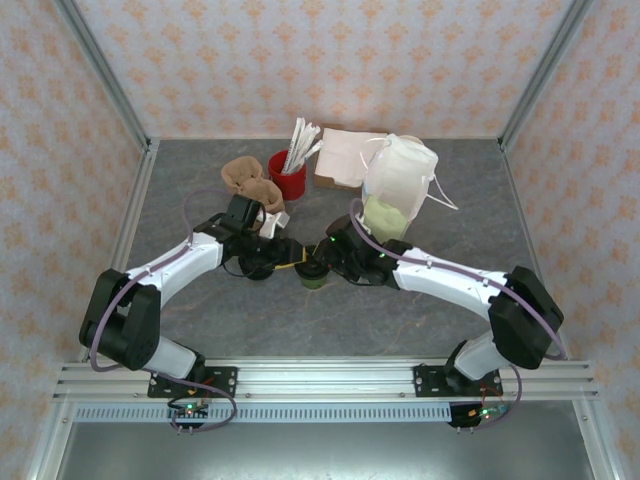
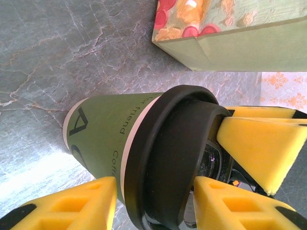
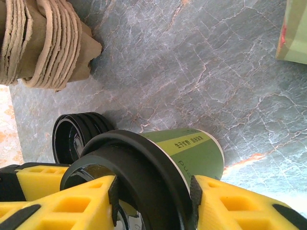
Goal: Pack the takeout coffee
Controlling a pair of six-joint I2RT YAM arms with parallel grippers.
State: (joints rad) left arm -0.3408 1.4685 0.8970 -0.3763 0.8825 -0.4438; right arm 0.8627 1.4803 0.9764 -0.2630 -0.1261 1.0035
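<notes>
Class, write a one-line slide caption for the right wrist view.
Right gripper clasps the round black plastic lid of an olive-green paper cup.

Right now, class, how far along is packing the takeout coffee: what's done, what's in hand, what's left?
Done: the lid sits on the takeout coffee. In hand: left pincer and right pincer both clamp around its lid. Left: it is outside the paper bag, so it must go in.

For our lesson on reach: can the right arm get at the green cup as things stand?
Likely yes: the right pincer sits astride the lid of the cup, touching both sides. The left pincer holds the cup too, but leaves those sides free.
</notes>
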